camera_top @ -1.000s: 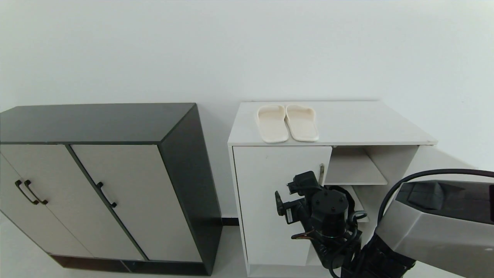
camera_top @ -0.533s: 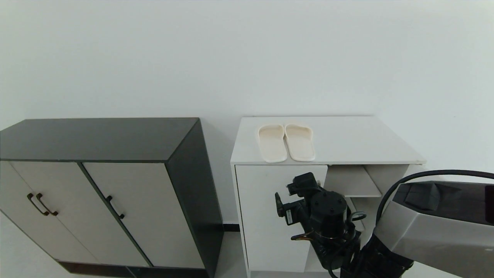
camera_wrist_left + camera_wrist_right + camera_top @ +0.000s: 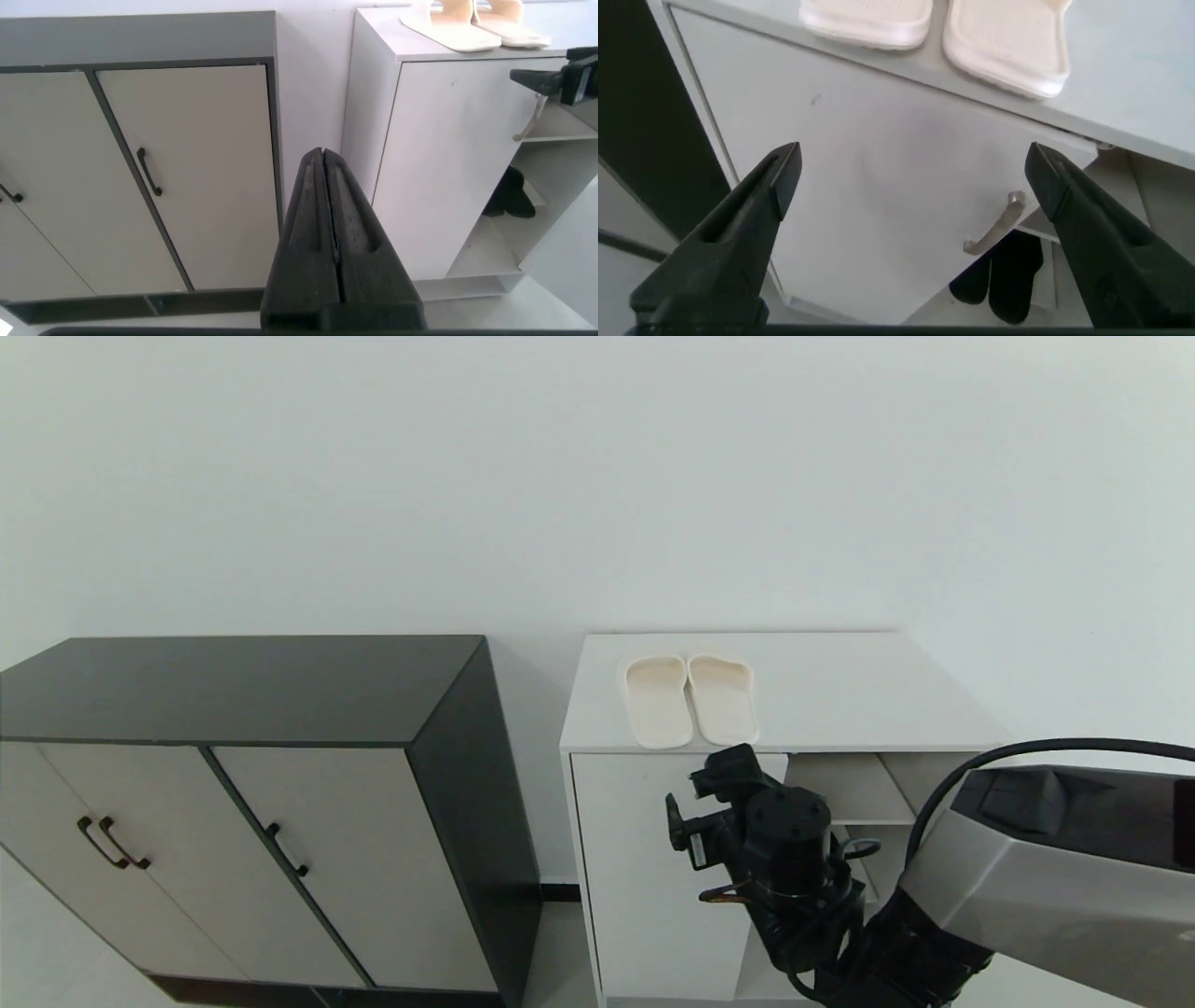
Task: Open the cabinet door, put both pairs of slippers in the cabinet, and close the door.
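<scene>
Far left: dark cab point(image 3: 233, 686) against the wall point(image 3: 597, 476). Its beige doors point(image 3: 308, 859) are shut, w/ dark bar pulls point(image 3: 285, 849) on them.

L gripper point(image 3: 322, 163) is out in front of the cabs, fingers pressed together w/ nothing between. Ahead of it are the dark cab's right-hand door & the narrow gap between the 2 cabs. It touches neither cab.

Next right, past that gap: white cab point(image 3: 840, 691), also against the wall. Cream slippers point(image 3: 691, 700) lie on its top, on the left half. They are side by side & touching, footbeds up, near ends at the front edge.

Under them the door point(image 3: 635, 868) covers the cab's left half. It looks flat to the front, i.e. shut. The silver handle point(image 3: 994, 224) sits upright by the door's right edge, in the upper part.

R gripper point(image 3: 913, 159) is close before the door's upper right part, fingers spread wide, empty. The handle is just beyond it. No contact w/ door or handle that I can see.

Right of the door the cab's right half is open to view, w/ a shelf point(image 3: 850, 789) across its upper part. Black slippers point(image 3: 509, 191) are inside, below that shelf & just right of the door's edge, standing more or less on end. What they rest on isn't clear.
</scene>
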Controlling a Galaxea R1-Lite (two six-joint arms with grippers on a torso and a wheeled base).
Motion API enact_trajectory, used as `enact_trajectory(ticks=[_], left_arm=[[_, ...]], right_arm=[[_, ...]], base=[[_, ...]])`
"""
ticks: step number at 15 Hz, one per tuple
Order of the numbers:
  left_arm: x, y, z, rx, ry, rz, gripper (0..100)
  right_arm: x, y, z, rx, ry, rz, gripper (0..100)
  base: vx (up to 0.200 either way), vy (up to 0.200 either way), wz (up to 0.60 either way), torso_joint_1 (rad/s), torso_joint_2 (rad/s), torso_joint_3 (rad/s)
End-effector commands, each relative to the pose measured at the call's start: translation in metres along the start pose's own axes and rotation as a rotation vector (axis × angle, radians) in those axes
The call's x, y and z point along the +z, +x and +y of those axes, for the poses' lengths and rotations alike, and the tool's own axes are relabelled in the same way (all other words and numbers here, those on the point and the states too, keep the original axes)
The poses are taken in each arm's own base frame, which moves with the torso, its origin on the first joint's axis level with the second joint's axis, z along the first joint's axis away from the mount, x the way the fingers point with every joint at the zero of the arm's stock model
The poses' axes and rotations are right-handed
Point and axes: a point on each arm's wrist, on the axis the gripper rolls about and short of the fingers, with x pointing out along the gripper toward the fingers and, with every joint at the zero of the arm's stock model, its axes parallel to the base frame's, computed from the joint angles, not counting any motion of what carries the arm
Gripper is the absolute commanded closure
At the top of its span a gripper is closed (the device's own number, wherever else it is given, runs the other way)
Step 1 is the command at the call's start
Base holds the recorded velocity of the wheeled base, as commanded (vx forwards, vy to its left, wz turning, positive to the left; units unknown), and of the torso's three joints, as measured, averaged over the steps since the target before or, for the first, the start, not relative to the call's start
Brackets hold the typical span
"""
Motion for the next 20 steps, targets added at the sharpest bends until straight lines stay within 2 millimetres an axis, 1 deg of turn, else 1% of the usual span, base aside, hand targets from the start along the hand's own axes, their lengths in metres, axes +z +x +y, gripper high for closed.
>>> enact_trajectory(ticks=[1, 4, 5, 7, 8, 9, 10, 12, 14, 15, 17, 20], left_arm=[[0.000, 0.000, 0.000, -0.001, 0.000, 0.000, 100], [0.000, 0.000, 0.000, -0.003, 0.016, 0.000, 100], [0.000, 0.000, 0.000, -0.003, 0.019, 0.000, 100], [0.000, 0.000, 0.000, -0.003, 0.018, 0.000, 100], [0.000, 0.000, 0.000, -0.003, 0.018, 0.000, 100], [0.000, 0.000, 0.000, -0.003, 0.018, 0.000, 100], [0.000, 0.000, 0.000, -0.003, 0.018, 0.000, 100], [0.000, 0.000, 0.000, -0.003, 0.018, 0.000, 100], [0.000, 0.000, 0.000, -0.003, 0.018, 0.000, 100], [0.000, 0.000, 0.000, -0.003, 0.016, 0.000, 100], [0.000, 0.000, 0.000, -0.003, 0.016, 0.000, 100], [0.000, 0.000, 0.000, -0.003, 0.015, 0.000, 100]], right_arm=[[0.022, 0.002, 0.000, -0.004, 0.021, -0.020, 0], [0.086, -0.003, -0.013, -0.007, 0.049, 0.064, 0], [0.103, -0.005, -0.015, -0.008, 0.079, 0.106, 0], [0.129, -0.001, -0.016, -0.031, 0.184, 0.166, 0], [0.133, 0.003, -0.014, -0.071, 0.208, 0.192, 0], [0.132, 0.010, -0.010, -0.112, 0.234, 0.195, 0], [0.123, 0.018, -0.004, -0.149, 0.236, 0.201, 0], [0.107, 0.026, 0.002, -0.157, 0.237, 0.199, 0], [0.097, 0.031, 0.005, -0.146, 0.241, 0.164, 0], [0.090, 0.035, 0.005, -0.130, 0.218, 0.118, 0], [0.085, 0.036, 0.003, -0.105, 0.191, 0.076, 0], [0.085, 0.038, 0.001, -0.111, 0.189, 0.075, 0]], base=[[0.000, 0.000, 0.00, 0.000, 0.00, 0.000], [0.000, 0.000, 0.00, 0.000, 0.00, 0.000], [0.000, 0.000, 0.00, 0.000, 0.00, 0.000], [0.000, 0.000, 0.00, 0.000, 0.00, 0.000], [0.000, 0.000, 0.00, 0.000, 0.00, 0.000], [0.000, 0.000, 0.00, 0.000, 0.00, 0.000], [0.000, 0.000, 0.00, 0.000, 0.00, 0.000], [0.000, 0.000, 0.00, 0.000, 0.00, 0.000], [0.000, 0.000, 0.00, 0.000, 0.00, 0.000], [0.000, 0.000, 0.00, 0.000, 0.00, 0.000], [0.200, 0.000, 0.00, 0.002, 0.00, 0.000], [0.200, 0.000, 0.00, -0.009, 0.00, 0.004]])
